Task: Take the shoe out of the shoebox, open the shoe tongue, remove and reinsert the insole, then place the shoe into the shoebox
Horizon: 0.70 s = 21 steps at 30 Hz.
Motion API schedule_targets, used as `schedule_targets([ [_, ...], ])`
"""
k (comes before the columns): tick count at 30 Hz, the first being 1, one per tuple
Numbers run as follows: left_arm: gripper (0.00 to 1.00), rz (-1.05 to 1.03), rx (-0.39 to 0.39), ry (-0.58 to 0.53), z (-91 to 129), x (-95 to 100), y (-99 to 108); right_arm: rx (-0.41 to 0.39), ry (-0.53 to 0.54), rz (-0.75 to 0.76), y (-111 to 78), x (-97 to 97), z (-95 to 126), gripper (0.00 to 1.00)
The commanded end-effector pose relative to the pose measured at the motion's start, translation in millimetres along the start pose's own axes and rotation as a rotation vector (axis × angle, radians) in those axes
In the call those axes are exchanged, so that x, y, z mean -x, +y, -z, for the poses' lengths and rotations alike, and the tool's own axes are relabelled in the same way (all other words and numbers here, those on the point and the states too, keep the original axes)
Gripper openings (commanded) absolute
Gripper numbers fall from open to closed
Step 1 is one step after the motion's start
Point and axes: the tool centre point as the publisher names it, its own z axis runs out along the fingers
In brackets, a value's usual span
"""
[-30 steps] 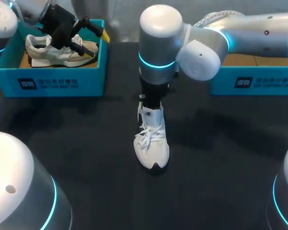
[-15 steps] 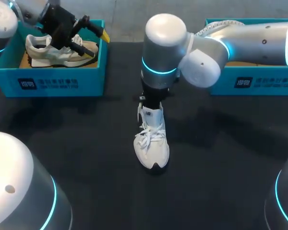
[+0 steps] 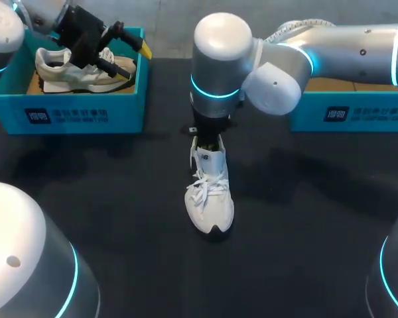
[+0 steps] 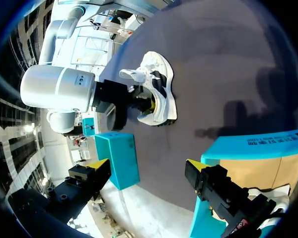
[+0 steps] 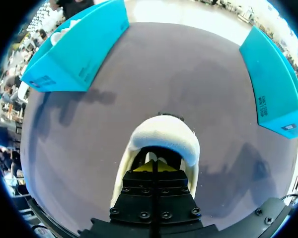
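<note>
A white laced shoe stands on the black table, toe toward me. My right gripper points down into its opening from above the heel. In the right wrist view the gripper is shut, its yellow tips pressed together inside the padded collar of the shoe; whether anything is pinched there is hidden. My left gripper hangs open over the left blue shoebox, holding nothing. From the left wrist, that gripper stands wide, with the shoe far ahead of it.
A second, cream-coloured shoe lies in the left shoebox under my left gripper. Another blue box stands at the back right, partly behind my right arm. Both boxes flank the table ahead of the right gripper.
My right arm's wrist swayed slightly to the right and back above the shoe. The shoe and my left arm have stayed put.
</note>
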Motion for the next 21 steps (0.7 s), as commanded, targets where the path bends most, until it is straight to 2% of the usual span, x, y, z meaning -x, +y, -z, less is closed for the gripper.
schedule_targets([
  [1,1.00,0.000,0.000,0.003,0.5,0.3,-0.2,-0.014,-0.018,-0.022,7.7,-2.5,-20.6,0.00],
  [6,1.00,0.000,0.000,0.003,0.5,0.3,-0.2,-0.039,-0.012,-0.040,8.5,3.3,-27.0,0.00],
  [9,1.00,0.000,0.000,0.003,0.5,0.3,-0.2,-0.050,-0.004,-0.048,6.6,4.2,-22.0,0.00],
  [13,1.00,0.000,0.000,0.003,0.5,0.3,-0.2,-0.073,-0.001,-0.045,3.8,3.2,0.5,0.00],
  [19,1.00,0.000,0.000,0.003,0.5,0.3,-0.2,-0.193,0.001,-0.018,-8.4,-1.6,33.9,0.00],
  [21,1.00,0.000,0.000,0.003,0.5,0.3,-0.2,-0.193,0.001,-0.018,-8.4,-1.6,33.9,0.00],
])
